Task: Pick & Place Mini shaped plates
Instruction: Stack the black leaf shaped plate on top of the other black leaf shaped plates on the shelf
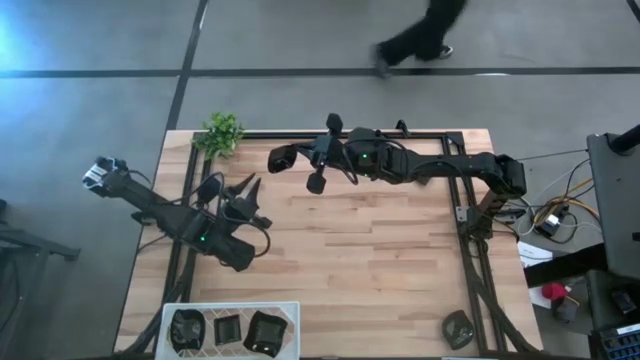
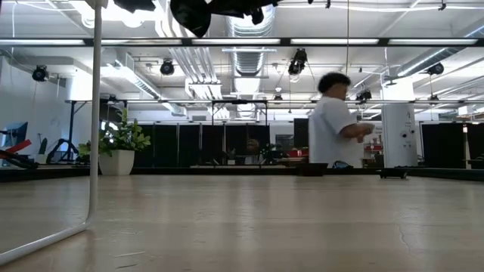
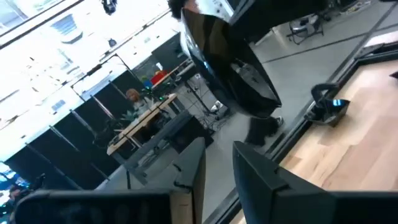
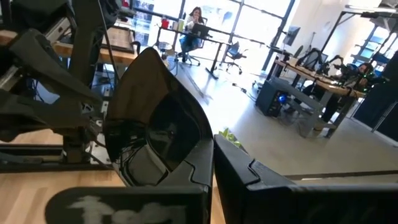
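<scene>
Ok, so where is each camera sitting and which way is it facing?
High: overhead, straight down on the table; both arms show.
Low: table height, level toward the room; the held plate hangs overhead.
Left wrist: past the open left tool toward the table's edge.
Right wrist: past the right tool, shut on the plate.
Shared: high and low both see the plant.

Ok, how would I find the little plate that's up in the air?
Start at the wooden table and go to its far edge, by the green plant. Just right of the plant, the right gripper has its jaws shut on a glossy black plate. Unlike the three other plates lying in the white tray, it is lifted off the table.
</scene>
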Motion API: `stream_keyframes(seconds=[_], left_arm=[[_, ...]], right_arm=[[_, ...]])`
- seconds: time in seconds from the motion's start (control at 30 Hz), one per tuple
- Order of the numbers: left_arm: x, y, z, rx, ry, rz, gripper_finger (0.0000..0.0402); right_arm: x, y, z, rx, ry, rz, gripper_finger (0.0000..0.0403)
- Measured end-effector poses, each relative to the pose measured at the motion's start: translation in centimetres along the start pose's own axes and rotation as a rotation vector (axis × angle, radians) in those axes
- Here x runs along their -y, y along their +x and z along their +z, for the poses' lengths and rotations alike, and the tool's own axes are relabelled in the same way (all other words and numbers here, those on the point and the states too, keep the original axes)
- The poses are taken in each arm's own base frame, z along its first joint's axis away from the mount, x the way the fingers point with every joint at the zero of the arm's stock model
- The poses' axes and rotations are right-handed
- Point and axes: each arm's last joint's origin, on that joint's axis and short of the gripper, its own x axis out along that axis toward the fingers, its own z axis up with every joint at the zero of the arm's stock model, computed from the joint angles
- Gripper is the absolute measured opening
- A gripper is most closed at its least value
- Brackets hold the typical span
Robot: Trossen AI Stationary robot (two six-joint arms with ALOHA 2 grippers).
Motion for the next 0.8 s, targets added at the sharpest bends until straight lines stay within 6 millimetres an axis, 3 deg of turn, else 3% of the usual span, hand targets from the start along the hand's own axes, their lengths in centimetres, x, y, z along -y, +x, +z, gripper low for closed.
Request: stream_keyframes(seconds=[0.37,0.8], left_arm=[[0.3,1.6,-0.5,-0.037,-0.01,0.067,0.0082],[1.0,1.9,2.7,-0.037,-0.122,0.068,0.0082]], right_arm=[[-0.1,0.0,0.0,0.008,-0.054,0.0,0.0008],[0.2,0.0,0.1,0.018,-0.123,-0.01,0.0008]])
